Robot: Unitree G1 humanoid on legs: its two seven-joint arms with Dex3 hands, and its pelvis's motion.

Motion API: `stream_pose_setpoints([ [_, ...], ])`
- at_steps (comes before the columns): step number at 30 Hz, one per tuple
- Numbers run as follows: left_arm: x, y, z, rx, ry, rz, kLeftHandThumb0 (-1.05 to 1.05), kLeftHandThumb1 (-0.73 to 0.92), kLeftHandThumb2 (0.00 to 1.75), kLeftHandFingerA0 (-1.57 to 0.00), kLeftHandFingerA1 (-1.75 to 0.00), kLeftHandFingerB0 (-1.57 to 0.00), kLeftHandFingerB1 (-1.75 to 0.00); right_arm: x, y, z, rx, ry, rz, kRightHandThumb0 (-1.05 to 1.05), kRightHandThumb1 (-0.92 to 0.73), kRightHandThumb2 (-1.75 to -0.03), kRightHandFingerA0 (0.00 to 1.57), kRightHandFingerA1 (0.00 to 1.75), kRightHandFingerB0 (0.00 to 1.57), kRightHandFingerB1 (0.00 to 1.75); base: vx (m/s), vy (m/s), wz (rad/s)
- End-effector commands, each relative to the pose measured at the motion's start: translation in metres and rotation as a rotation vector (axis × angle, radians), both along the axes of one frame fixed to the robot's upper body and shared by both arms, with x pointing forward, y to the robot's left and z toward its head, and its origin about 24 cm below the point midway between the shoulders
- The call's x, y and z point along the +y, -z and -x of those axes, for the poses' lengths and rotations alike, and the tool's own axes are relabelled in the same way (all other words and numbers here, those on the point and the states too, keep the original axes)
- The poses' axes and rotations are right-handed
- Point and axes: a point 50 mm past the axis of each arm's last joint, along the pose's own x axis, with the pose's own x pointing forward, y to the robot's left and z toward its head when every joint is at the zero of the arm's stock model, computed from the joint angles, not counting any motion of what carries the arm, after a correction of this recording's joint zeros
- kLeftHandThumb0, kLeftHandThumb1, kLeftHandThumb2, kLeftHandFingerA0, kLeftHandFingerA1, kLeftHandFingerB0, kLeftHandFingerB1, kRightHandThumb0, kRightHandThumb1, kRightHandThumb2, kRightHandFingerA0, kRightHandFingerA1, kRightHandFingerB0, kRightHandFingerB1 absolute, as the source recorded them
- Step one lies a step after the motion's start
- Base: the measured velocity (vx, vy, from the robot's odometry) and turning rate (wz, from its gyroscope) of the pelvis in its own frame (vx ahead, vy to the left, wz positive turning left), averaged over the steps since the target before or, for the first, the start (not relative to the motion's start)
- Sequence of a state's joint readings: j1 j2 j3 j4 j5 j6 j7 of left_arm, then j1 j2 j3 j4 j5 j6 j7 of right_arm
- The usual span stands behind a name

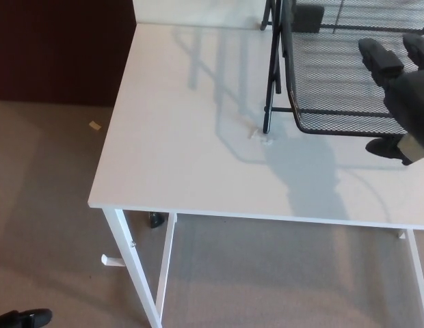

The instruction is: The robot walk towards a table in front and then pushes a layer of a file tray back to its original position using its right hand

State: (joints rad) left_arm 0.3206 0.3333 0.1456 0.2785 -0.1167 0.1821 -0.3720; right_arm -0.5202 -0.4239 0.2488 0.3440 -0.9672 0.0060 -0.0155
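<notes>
At seven o'clock, nearest, the dark left hand shows above the carpet [48, 205]. Above it stands the white tabletop [184, 137] on its thin legs. At three o'clock the right hand [403, 96] has its fingers [379, 56] spread, holding nothing, laid against the front rim of the black mesh tray layer [335, 82]. That layer juts forward from the black frame [275, 68] at one o'clock.

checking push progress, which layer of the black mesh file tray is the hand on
The lower black mesh layer, sticking out toward the table's front edge; the right hand rests on it. The upper layer sits farther back.
</notes>
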Motion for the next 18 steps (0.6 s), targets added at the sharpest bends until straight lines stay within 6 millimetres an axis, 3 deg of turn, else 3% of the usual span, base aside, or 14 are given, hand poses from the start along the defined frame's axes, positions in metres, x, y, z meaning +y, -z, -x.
stream_pose_setpoints([
  [1, 0.002, -0.004, -0.002, -0.012, 0.047, -0.046, -0.13, 0.54, 0.56, -0.44, -0.41, -0.39, -0.37, -0.007, -0.021, 0.000, -0.073, 0.009, -0.017, -0.71, -0.44, -0.76, 0.00, 0.00, 0.00, 0.03, 0.00, 0.000, 0.00],
  [8, 0.003, -0.005, -0.004, -0.009, 0.038, -0.044, -0.12, 0.55, 0.56, -0.46, -0.41, -0.40, -0.37, 0.010, -0.032, 0.028, -0.096, -0.086, -0.058, -0.70, -0.44, -0.76, 0.00, 0.00, 0.00, 0.02, 0.00, 0.000, 0.00],
  [18, 0.003, -0.008, -0.007, -0.015, 0.052, -0.058, -0.12, 0.54, 0.55, -0.48, -0.41, -0.41, -0.37, 0.013, -0.033, 0.074, -0.099, -0.179, -0.142, -0.73, -0.45, -0.78, 0.00, 0.00, 0.00, 0.01, 0.00, 0.000, 0.00],
])
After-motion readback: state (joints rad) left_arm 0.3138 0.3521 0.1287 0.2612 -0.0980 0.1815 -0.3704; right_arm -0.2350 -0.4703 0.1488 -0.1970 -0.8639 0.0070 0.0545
